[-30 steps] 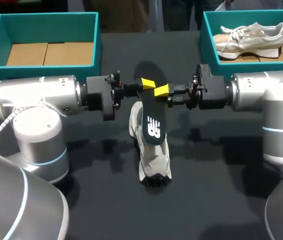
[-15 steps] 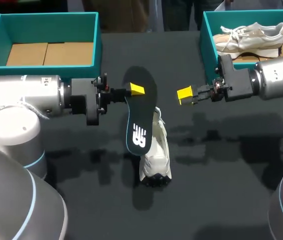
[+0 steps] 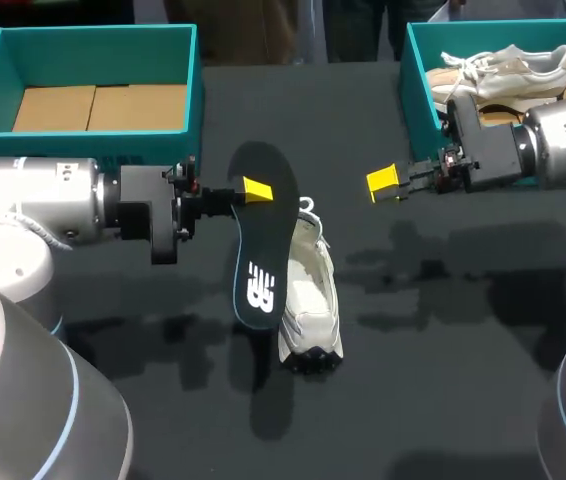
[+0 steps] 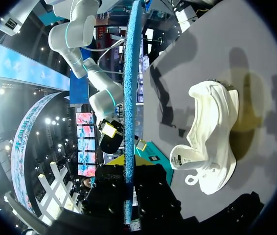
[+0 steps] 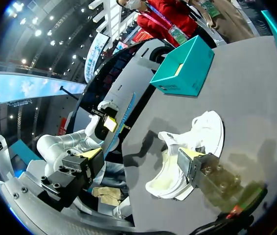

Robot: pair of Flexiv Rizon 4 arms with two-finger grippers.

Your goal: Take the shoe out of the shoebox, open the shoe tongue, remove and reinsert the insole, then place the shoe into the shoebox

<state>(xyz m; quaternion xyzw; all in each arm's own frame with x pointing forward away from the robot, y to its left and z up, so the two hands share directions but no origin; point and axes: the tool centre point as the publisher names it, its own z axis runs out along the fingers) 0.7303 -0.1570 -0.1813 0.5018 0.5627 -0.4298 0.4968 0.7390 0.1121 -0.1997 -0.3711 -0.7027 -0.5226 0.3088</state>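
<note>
Nearest the robot, the white shoe lies on the dark table, heel toward the robot and toe away. Its mouth gapes wide and the inside looks bare. Taking the shoe out is therefore done, and the tongue seems pulled back enough, though its exact lie is hard to tell.

Just beside the shoe and above it hangs the black insole, fully out. Its lower end droops by the shoe's left flank and its upper end is pinched in the left gripper, which is clamped on it. Removal is complete. What remains is feeding the insole back in, then boxing the shoe.

Farther right, the right gripper hovers with its fingers spread and nothing between them, well apart from the insole.

For room, bare tabletop surrounds the shoe on the near and right sides, so the insole can be swung and lowered freely. The tighter spot is the right gripper, just beside the teal wall of the right shoebox, where a second shoe already lies. At the far left, the left shoebox shows only its cardboard floor, probably the place for the shoe, and its near wall sits close behind the left arm
</note>
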